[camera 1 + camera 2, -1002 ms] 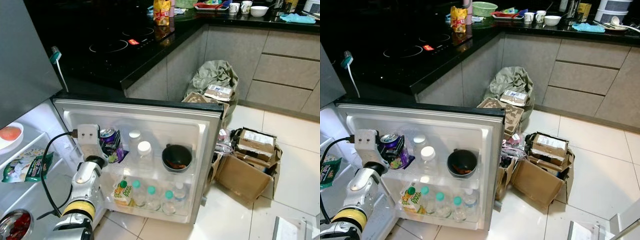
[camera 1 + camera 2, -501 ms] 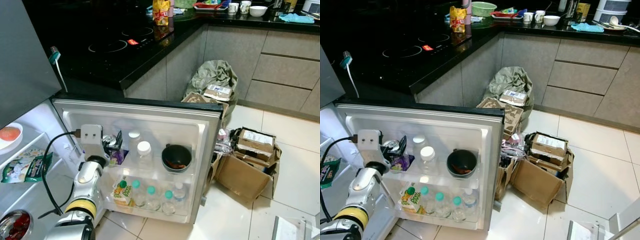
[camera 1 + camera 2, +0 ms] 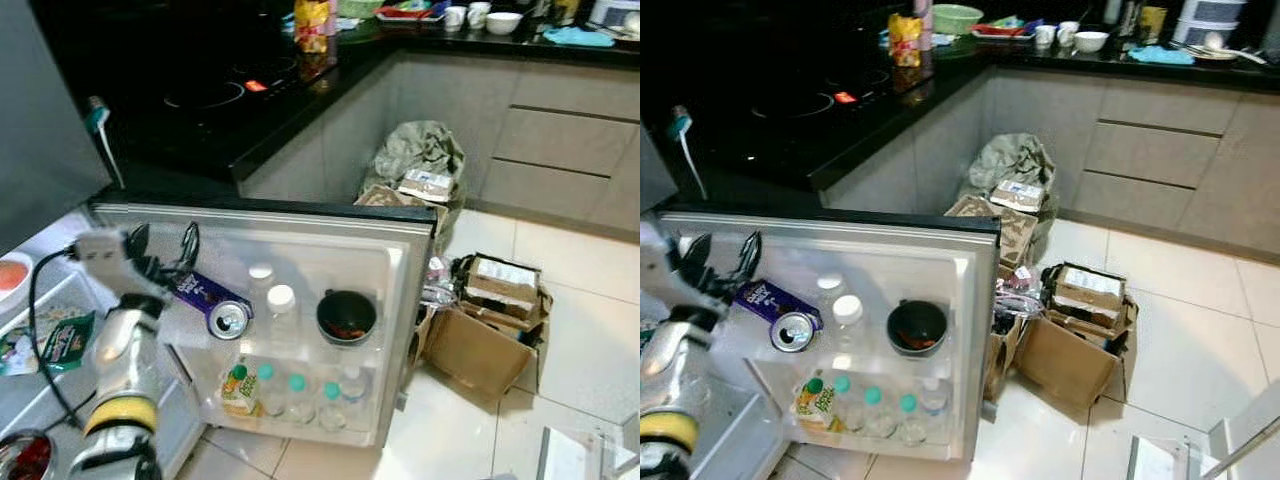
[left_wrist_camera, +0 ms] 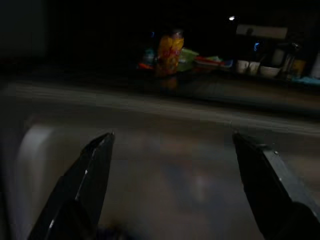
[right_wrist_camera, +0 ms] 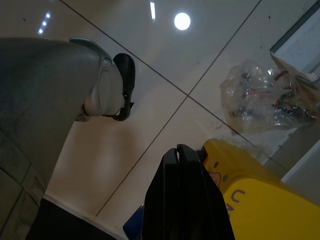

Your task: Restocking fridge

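A purple drink can (image 3: 214, 306) lies on its side on the upper shelf of the open fridge door (image 3: 400, 290), its silver top facing me. My left gripper (image 3: 162, 243) is open just up and left of the can, with nothing between its fingers; the left wrist view shows its fingers (image 4: 90, 180) spread wide before the dim door. Beside the can stand two white-capped bottles (image 3: 280, 312) and a dark bowl (image 3: 346, 317). A juice carton (image 3: 236, 388) and several green-capped bottles (image 3: 296, 394) fill the lower shelf. My right gripper (image 5: 177, 147) hangs shut over the floor.
Open cardboard boxes (image 3: 490, 325) and a grey bag (image 3: 420, 155) crowd the floor right of the door. A black counter (image 3: 200, 110) with a hob runs behind it. Fridge shelves (image 3: 40, 320) at left hold packets. By the right gripper: a yellow object (image 5: 260, 200), a person's shoe (image 5: 112, 85).
My left gripper has opened, let go of the purple can and drawn back up and to the left. The can has tipped from upright onto its side. The camera shifted slightly.
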You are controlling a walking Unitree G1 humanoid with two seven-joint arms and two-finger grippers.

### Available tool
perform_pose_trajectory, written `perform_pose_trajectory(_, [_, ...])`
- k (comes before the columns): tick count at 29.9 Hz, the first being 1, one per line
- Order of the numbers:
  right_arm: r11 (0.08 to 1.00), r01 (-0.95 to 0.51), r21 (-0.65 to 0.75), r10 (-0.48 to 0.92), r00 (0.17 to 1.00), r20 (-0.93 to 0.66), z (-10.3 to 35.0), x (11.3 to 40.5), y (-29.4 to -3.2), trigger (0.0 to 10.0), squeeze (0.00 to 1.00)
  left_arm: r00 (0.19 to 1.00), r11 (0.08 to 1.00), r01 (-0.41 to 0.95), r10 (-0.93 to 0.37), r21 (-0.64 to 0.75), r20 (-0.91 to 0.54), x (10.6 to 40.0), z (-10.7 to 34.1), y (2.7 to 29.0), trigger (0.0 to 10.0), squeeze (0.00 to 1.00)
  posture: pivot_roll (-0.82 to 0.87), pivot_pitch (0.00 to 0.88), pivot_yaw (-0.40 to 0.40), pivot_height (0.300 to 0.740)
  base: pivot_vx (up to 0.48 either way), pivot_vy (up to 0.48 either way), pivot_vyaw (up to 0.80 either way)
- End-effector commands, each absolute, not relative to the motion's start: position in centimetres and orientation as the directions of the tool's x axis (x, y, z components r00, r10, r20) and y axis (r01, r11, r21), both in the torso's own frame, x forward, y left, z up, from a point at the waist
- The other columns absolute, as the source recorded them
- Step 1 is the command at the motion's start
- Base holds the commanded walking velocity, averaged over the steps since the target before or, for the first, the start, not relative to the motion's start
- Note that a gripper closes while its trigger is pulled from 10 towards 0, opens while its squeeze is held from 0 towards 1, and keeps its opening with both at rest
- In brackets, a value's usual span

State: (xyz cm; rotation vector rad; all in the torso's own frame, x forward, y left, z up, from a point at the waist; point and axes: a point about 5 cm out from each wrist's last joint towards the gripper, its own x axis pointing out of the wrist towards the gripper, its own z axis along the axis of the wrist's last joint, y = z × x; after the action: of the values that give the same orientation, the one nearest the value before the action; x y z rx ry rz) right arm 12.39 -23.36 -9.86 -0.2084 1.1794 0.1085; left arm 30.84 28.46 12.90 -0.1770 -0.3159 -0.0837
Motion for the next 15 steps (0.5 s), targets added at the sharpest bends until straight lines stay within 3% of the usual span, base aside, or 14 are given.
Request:
perform_pose_trajectory(1, [0.979,-0.178,-0.098,-0.023,0.383,-0.924,-9.8,12.6,-23.4,10.0,0.0,0.94,0.983,0.115,-0.062,-0.14,0.335,30.5,13.8,29.5,10.0,0.0,-0.12,0.0,0.01,0.74,0.0,0.0,0.0])
perform_pose_trajectory(6, [0.979,-0.177,-0.1,-0.024,0.388,-0.922,-9.7,12.9,-23.5,10.0,0.0,0.948,0.97,0.122,-0.051,-0.21,0.314,27.8,12.2,31.7,10.0,0.0,-0.12,0.0,0.007,0.74,0.0,0.0,0.0])
perform_pose_trajectory(9, [0.979,-0.179,-0.1,-0.024,0.388,-0.921,-9.7,13.0,-23.5,10.0,0.0,0.967,0.941,0.1,-0.015,-0.324,0.255,25.5,9.7,33.2,10.0,0.0,-0.11,0.0,0.006,0.74,0.0,0.0,0.0])
perform_pose_trajectory(15, [0.979,-0.179,-0.098,-0.021,0.387,-0.922,-9.7,13.0,-23.4,10.0,0.0,0.985,0.883,0.113,-0.04,-0.456,0.167,22.7,6.1,33.1,10.0,0.0,-0.11,0.0,0.008,0.74,0.0,0.0,0.0])
